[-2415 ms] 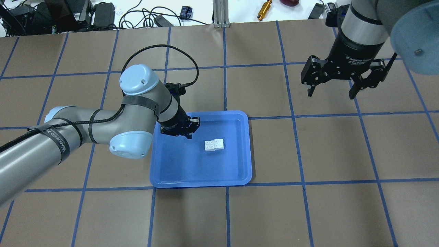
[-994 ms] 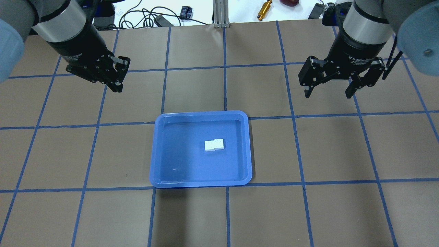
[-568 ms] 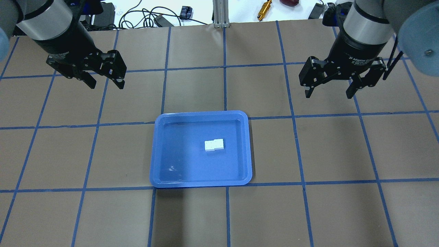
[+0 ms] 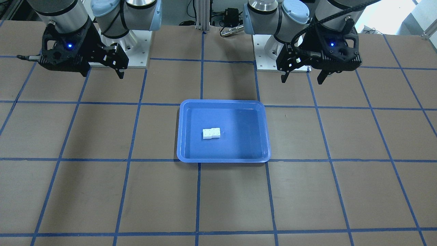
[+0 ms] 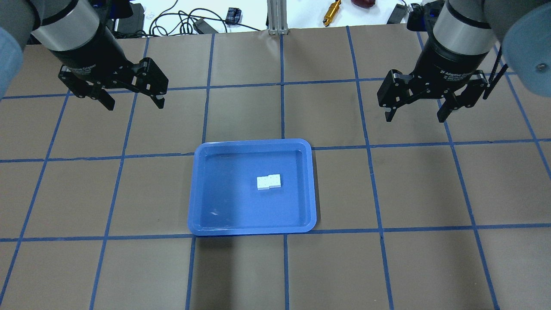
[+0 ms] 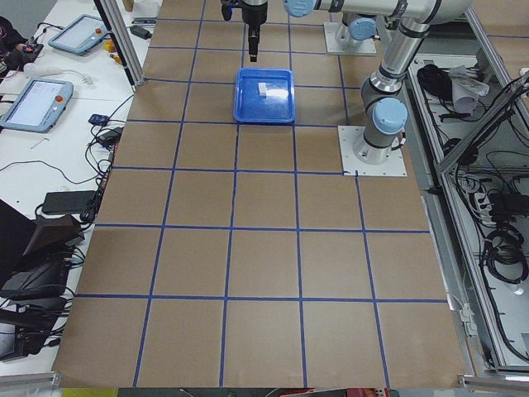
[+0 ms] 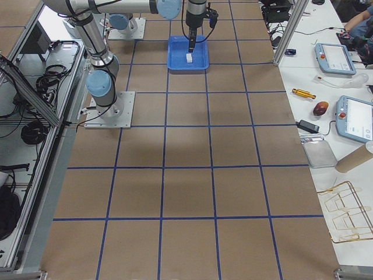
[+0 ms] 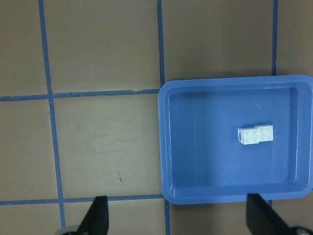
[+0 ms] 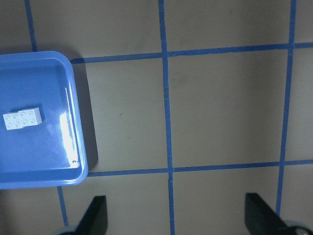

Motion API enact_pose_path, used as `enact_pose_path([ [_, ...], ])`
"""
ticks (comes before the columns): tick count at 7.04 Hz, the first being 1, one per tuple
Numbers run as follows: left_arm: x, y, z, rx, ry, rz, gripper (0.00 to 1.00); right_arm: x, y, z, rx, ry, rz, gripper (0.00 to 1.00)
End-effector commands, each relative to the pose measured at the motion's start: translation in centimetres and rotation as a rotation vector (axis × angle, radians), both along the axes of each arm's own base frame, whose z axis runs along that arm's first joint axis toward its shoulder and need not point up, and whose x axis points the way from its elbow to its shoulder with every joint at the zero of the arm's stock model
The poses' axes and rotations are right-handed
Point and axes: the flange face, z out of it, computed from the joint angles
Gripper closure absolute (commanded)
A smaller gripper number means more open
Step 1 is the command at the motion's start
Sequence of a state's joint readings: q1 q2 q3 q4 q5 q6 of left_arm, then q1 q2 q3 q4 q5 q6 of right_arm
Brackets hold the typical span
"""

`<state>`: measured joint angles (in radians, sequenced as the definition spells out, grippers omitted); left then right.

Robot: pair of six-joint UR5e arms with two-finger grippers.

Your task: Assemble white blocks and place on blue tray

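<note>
Lying in the blue tray [image 5: 252, 230], a little to the right of its middle in the overhead view, the white blocks [image 5: 269, 182] are joined into one small flat piece with the studs facing up. One block is slightly offset from the other, so the outline has a small step. The piece touches only the tray floor and stays apart from every wall of the tray. The tray itself rests flat on the table [image 5: 422, 185], which is covered with brown paper and a grid of blue tape, and it fills more than one grid square.

The left gripper [image 5: 134, 104] hangs above the table, well apart from the tray, on the left side of the overhead view. Its fingers [image 8: 98, 215] are spread wide and nothing is between them. Its wrist camera looks straight down on the tray and the blocks.

The right gripper [image 5: 415, 117] hangs on the other side, also raised and well apart from the tray. Its fingers [image 9: 93, 215] are spread wide too, and they hold nothing. In its wrist view only the tray's end with the blocks shows at the left edge
</note>
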<state>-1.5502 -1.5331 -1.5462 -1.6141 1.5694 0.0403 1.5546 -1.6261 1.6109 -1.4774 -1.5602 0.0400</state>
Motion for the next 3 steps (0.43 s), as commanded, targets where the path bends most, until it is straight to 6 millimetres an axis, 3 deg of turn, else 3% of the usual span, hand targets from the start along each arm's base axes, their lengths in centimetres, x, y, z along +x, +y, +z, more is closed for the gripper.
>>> enact_pose_path([
  [1, 0.04, 0.1, 0.48, -0.016, -0.009, -0.024, 0.0, -0.1, 0.13, 0.08, -0.003, 0.021, 0.003, 0.0],
  [3, 0.54, 0.1, 0.48, -0.016, -0.009, -0.098, 0.0, -0.07, 0.16, 0.23, -0.006, 0.018, 0.002, 0.0],
])
